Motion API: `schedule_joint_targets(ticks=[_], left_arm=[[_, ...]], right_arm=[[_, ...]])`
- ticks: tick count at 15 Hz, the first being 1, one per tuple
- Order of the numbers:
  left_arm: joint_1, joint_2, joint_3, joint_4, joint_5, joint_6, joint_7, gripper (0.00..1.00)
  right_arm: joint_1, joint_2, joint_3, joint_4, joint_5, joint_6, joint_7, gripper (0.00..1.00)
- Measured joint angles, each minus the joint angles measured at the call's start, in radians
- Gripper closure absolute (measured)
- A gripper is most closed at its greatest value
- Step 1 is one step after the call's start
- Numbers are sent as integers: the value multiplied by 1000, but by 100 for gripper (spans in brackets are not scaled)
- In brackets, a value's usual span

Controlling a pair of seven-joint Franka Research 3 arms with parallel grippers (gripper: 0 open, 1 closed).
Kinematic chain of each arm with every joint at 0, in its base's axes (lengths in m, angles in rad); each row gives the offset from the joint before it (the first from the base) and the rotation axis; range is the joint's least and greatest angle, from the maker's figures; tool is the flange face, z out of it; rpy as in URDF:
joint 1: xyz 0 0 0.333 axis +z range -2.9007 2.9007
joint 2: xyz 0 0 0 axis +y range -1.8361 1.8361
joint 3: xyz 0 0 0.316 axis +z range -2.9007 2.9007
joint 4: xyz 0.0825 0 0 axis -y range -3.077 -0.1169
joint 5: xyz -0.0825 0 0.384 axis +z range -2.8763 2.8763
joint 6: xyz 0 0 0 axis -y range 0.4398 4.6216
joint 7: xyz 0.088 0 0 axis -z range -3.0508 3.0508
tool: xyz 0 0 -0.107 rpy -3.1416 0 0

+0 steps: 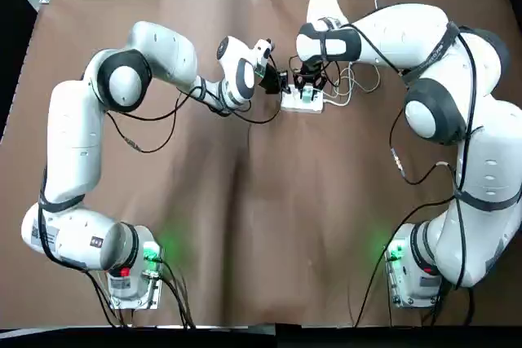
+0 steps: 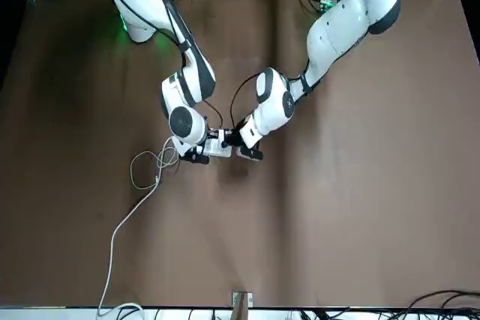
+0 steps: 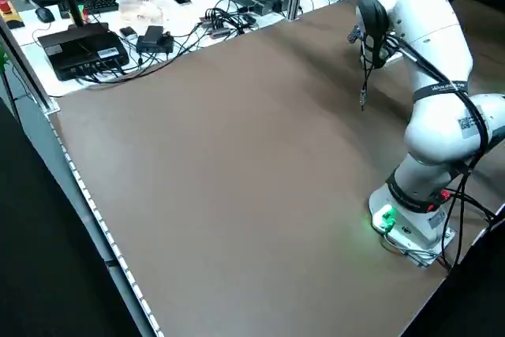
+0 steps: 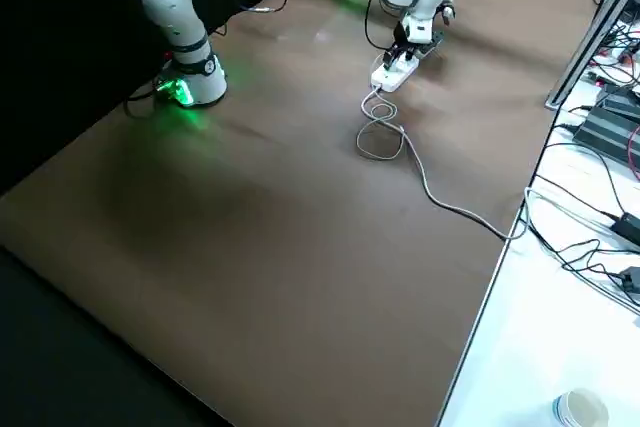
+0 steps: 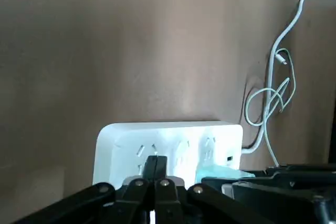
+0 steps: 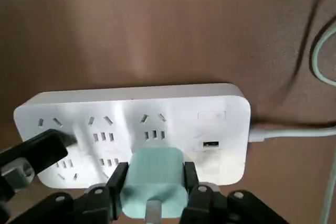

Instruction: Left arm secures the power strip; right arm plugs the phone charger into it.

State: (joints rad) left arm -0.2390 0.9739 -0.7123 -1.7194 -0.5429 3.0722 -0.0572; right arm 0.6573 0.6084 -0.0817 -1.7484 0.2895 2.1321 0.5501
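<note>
The power strip (image 6: 220,124) lies face up on the brown desk (image 1: 269,201), well out from my two bases, with its white cord (image 6: 294,133) leaving one short end. I have my right fingers (image 6: 155,169) clenched on the phone charger (image 6: 156,174), one on each side of its pale teal body. I hold it over the strip's face, by the long edge, between the end sockets and the middle of the strip. Whether its prongs are inside any slot I cannot tell; my grip and the plug's body hide them.

My left fingers (image 5: 155,167) are closed together, with nothing seen between them, at the strip's end away from the cord. They reach over its face there; I cannot tell how firmly they touch it.

Several sockets in the strip's face show bare slots, and the small USB port (image 6: 211,144) near the cord end has nothing in it. The charger's thin cable (image 5: 283,87) lies looped across the cord, just beyond that end. Well apart from the strip, on the white side table (image 4: 530,347), stands an open cup (image 4: 580,409); what it contains, I cannot make out.
</note>
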Motion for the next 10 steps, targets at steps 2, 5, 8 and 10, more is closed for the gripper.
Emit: schedule_joint_targets(ticks=[2, 5, 8, 10], left_arm=[[0, 0, 0, 0, 0, 0, 0, 99], [0, 0, 0, 0, 0, 0, 0, 99], [0, 0, 0, 0, 0, 0, 0, 99], [0, 0, 0, 0, 0, 0, 0, 99]], right_arm=[[0, 0, 0, 0, 0, 0, 0, 52], [0, 14, 2, -2, 1, -1, 1, 44], [0, 34, 1, 8, 2, -16, 1, 12], [-10, 33, -3, 43, 2, -91, 1, 0]])
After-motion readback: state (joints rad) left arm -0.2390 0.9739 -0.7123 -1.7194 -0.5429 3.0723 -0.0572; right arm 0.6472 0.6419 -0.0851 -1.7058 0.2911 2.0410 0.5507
